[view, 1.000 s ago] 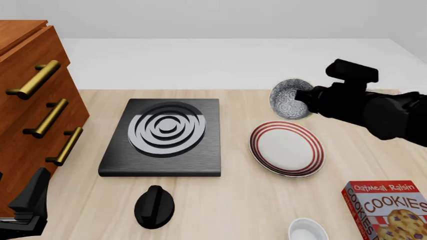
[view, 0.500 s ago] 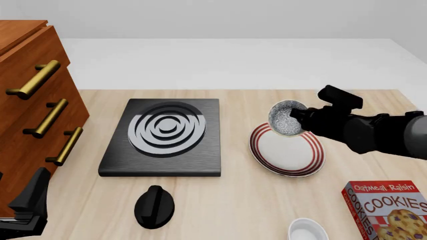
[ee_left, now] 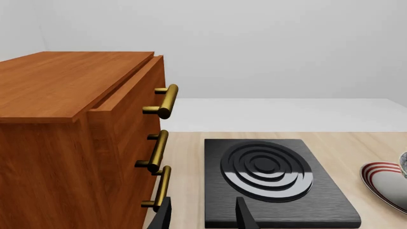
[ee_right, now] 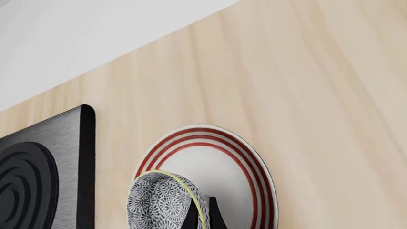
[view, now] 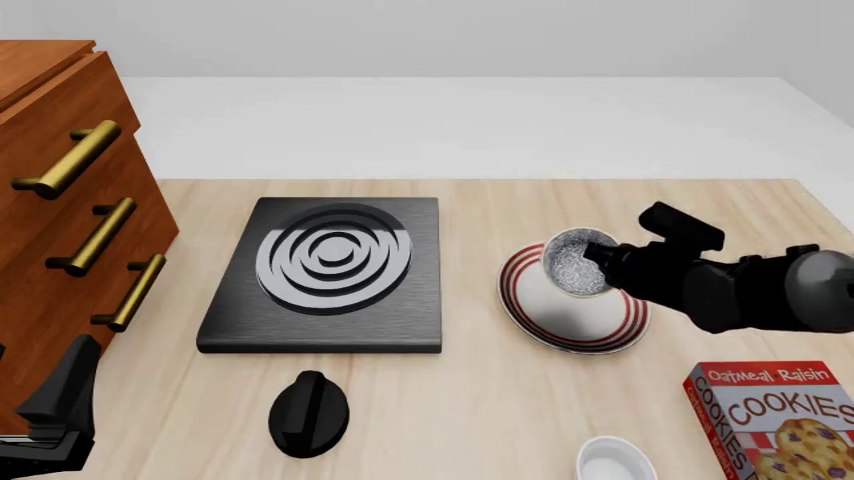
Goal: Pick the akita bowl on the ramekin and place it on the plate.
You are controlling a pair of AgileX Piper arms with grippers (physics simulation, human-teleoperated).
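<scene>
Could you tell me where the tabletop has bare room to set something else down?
Bare wood lies between the stove and the plate, in front of the plate toward the cookie box, and behind the plate. It is crowded at the plate, where the right gripper holds the akita bowl.

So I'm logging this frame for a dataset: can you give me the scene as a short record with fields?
held object: small grey-and-white speckled bowl, tilted on its side
holder: right claw, pinching the bowl's rim
bowl position: over the round white plate with red rings
left claw: idle beside the wooden drawer cabinet
small plain white ramekin: near edge, nothing in it
other: black square stove; cookie box
</scene>
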